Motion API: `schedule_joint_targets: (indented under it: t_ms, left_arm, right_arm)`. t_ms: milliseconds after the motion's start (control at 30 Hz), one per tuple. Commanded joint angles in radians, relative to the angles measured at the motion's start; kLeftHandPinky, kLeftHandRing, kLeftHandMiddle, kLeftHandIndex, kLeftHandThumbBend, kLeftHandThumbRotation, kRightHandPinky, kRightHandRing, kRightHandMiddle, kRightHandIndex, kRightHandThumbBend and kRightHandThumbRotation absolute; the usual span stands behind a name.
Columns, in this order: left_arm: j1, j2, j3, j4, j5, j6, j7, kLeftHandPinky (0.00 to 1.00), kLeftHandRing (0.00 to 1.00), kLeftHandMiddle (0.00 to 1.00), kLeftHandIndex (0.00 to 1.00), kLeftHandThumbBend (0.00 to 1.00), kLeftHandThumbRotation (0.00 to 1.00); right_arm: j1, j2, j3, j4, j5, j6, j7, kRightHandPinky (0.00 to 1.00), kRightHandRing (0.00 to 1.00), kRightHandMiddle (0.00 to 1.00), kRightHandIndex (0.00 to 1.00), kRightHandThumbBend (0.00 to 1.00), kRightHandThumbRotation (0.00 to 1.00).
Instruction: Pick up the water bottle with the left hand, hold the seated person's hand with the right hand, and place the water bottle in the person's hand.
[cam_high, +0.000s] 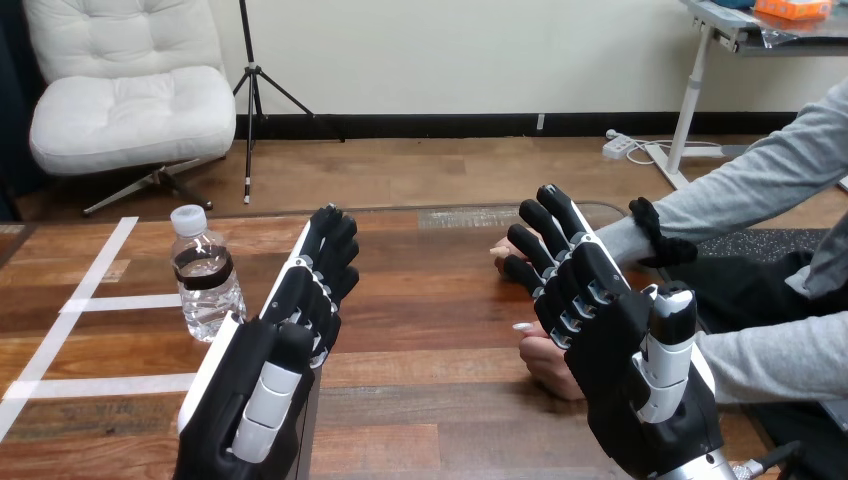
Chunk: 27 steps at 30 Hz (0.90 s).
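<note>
The water bottle (206, 274) is standing upright on the wooden table (430, 340) at the view's left, its white cap on. A dark band is wrapping its upper body; any print on the band is too small to read. The plastic below the band is clear and ribbed, and how full it is I cannot tell. White tape strips (98, 272) are running across the wood beside and behind the bottle.

Just to the bottle's right, the left hand (288, 330) is hovering with its fingers straight and close together, pointing away across the table, apart from the bottle.

The right hand (612, 345) is reaching forward at the view's right, fingers likewise straight and gripping nothing. It is overlapping two hands of the person in grey sleeves: the person's farther hand (501, 254) is peeking out beside the fingertips, and the person's nearer hand (548, 362) is resting on the table by the palm. Whether the robot's hand is touching either I cannot tell.
</note>
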Motion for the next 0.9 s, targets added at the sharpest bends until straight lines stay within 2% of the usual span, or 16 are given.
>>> schedule_joint_targets:
  t_ms: [0, 600, 700, 867]
  left_arm:
    - [-0.033, -0.005, -0.001, -0.049, -0.005, -0.007, 0.0, 0.99, 1.0, 1.0, 1.0, 0.83, 0.89]
    - [-0.035, 0.003, 0.007, -0.049, -0.006, -0.011, -0.003, 1.0, 1.0, 1.0, 1.0, 0.82, 0.9]
    - [-0.044, 0.003, 0.018, -0.042, 0.009, -0.028, 0.006, 1.0, 1.0, 1.0, 1.0, 0.83, 0.89]
    - [-0.066, 0.012, 0.042, -0.054, -0.003, -0.018, 0.016, 0.99, 1.0, 1.0, 1.0, 0.83, 0.89]
  right_arm:
    - [-0.022, -0.001, -0.006, -0.068, 0.008, -0.002, 0.002, 1.0, 1.0, 1.0, 1.0, 0.98, 1.0]
    - [-0.019, 0.002, -0.002, -0.068, -0.003, -0.005, -0.002, 1.0, 1.0, 1.0, 1.0, 0.98, 1.0]
    - [-0.02, 0.004, -0.002, -0.065, 0.001, -0.006, -0.001, 1.0, 1.0, 1.0, 1.0, 0.98, 1.0]
    - [-0.021, 0.004, -0.003, -0.063, 0.001, -0.005, -0.001, 1.0, 1.0, 1.0, 1.0, 0.98, 1.0]
